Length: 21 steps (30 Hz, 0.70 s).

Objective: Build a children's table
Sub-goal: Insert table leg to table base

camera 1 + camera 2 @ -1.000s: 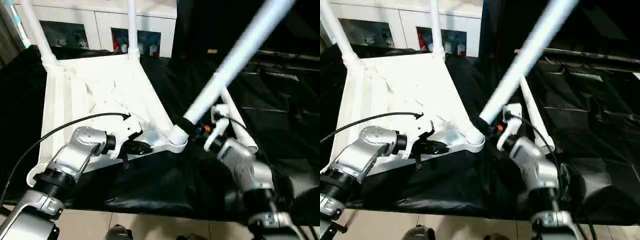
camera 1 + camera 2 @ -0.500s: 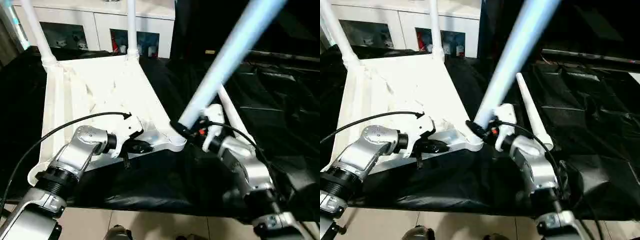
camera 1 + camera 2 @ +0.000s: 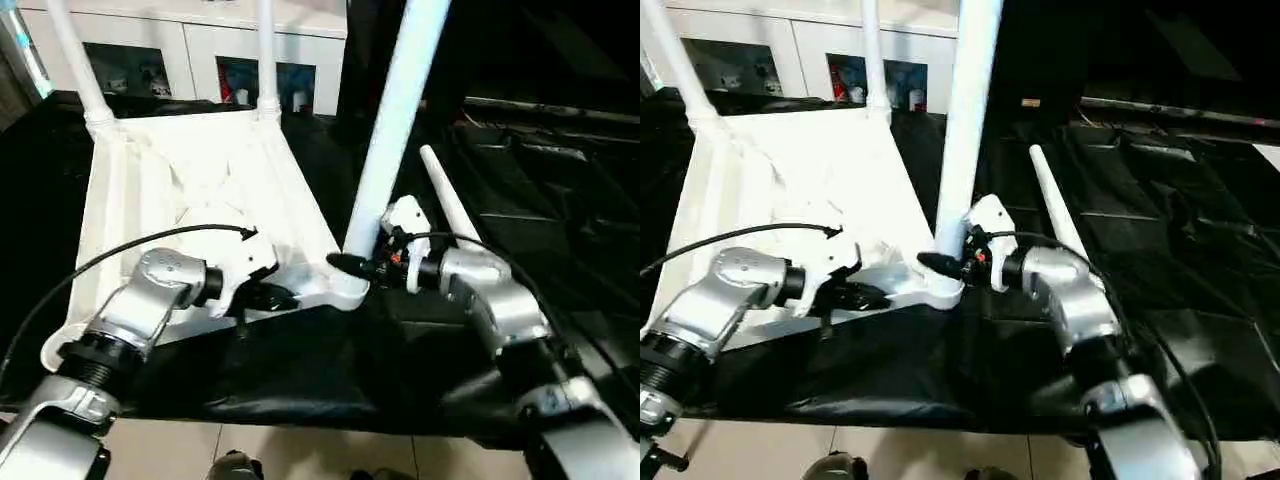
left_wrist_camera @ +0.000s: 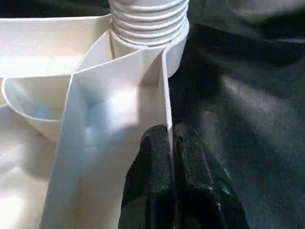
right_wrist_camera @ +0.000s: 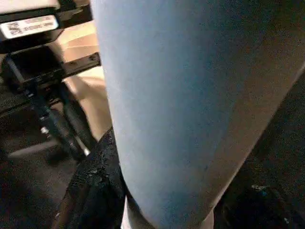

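The children's table lies upside down: its white ribbed top (image 3: 190,180) rests on black cloth, with two legs (image 3: 266,50) standing in the far corner sockets. A third leg (image 3: 395,120) stands almost upright in the near right socket (image 3: 348,291). My right gripper (image 3: 352,266) is shut on its lower end, and one finger (image 5: 93,191) presses its side. My left gripper (image 3: 283,298) is shut on the top's near rim wall (image 4: 167,95), just beside that socket, where the leg's threaded end (image 4: 148,21) shows. A fourth leg (image 3: 450,205) lies loose on the cloth to the right.
Black cloth (image 3: 300,365) covers the work surface, its front edge near the tiled floor (image 3: 320,455). White cabinets (image 3: 190,40) stand behind the table top. Dark folded cloth and a bar (image 3: 560,110) lie at the back right.
My right gripper has swung the third leg from a strong lean to the right up to nearly upright over the near right socket. The left gripper has kept its hold on the rim.
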### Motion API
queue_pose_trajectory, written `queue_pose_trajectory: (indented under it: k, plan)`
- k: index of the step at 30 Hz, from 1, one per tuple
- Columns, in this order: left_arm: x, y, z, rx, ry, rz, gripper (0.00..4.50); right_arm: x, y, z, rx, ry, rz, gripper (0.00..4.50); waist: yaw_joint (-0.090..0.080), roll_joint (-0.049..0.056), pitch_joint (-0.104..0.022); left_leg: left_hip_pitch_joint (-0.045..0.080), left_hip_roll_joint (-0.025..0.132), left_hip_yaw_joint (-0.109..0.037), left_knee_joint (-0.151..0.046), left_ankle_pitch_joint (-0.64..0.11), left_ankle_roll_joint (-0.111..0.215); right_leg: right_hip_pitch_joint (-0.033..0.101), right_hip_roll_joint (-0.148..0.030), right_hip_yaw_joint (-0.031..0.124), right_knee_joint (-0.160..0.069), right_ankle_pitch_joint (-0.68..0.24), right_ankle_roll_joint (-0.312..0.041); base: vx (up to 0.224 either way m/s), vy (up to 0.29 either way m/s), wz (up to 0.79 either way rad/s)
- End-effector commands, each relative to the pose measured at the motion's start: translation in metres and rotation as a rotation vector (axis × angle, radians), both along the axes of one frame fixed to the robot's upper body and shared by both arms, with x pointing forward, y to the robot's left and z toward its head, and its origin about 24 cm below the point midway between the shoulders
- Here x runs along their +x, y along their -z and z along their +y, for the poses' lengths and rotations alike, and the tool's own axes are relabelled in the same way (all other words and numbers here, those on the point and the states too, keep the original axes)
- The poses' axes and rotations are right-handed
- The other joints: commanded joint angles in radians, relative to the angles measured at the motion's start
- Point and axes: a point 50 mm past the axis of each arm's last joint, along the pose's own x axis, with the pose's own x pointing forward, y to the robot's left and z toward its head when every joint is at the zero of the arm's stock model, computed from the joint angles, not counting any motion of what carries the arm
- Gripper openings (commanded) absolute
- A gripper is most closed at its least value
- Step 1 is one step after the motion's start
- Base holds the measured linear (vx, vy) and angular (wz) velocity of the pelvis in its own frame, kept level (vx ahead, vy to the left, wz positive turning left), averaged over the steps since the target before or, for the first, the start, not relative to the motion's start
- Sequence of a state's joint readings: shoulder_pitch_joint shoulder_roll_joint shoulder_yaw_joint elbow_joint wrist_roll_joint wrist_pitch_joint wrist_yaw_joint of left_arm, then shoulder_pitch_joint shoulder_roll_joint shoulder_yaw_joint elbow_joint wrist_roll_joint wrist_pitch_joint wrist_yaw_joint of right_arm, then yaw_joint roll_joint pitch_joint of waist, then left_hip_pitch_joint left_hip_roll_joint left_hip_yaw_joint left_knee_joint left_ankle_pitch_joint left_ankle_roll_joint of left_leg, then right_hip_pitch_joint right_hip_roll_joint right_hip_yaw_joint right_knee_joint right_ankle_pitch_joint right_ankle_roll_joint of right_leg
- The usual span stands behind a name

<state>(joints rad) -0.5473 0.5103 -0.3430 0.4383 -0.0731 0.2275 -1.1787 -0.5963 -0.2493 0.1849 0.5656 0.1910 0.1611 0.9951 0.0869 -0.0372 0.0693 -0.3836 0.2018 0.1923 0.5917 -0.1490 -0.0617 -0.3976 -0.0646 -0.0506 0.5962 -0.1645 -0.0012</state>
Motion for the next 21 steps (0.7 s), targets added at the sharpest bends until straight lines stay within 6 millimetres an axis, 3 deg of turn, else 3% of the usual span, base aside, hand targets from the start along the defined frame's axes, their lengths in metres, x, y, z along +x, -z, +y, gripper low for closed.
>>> queue_pose_trajectory:
  k: [1, 9, 15, 21]
  plan:
    - [-0.0009, -0.0222, -0.0233, -0.034, 0.200, -0.072, 0.00, -0.0135, 0.0397, -0.0073, -0.143, -0.035, 0.160, 1.89, -0.013, 0.010, -0.055, 0.045, 0.033, -0.027, -0.082, -0.460, -0.045, 0.006, -0.076, 0.038, -0.089, -0.504, -0.144, 0.000, 0.000, 0.00]
    - [-0.0088, -0.0254, -0.0245, -0.014, 0.342, -0.049, 0.00, -0.0125, 0.0407, -0.0079, -0.143, -0.103, 0.164, 1.89, -0.014, 0.008, -0.048, 0.045, 0.034, -0.028, -0.085, -0.477, -0.044, 0.003, -0.075, 0.039, -0.088, -0.519, -0.146, 0.000, 0.000, 0.00]
    - [-0.0107, -0.0245, -0.0231, 0.003, 0.373, -0.041, 0.00, -0.0174, 0.0456, -0.0056, -0.130, -0.140, 0.168, 1.89, -0.015, 0.008, -0.041, 0.052, 0.035, -0.030, -0.088, -0.529, -0.054, -0.005, -0.074, 0.039, -0.093, -0.543, -0.140, 0.000, 0.000, 0.00]
    - [-0.0096, -0.0246, -0.0228, 0.009, 0.373, -0.035, 0.00, -0.0182, 0.0475, -0.0029, -0.116, -0.142, 0.168, 1.89, -0.019, 0.006, -0.033, 0.061, 0.033, -0.036, -0.091, -0.585, -0.060, -0.009, -0.076, 0.035, -0.107, -0.633, -0.111, 0.000, 0.000, 0.00]
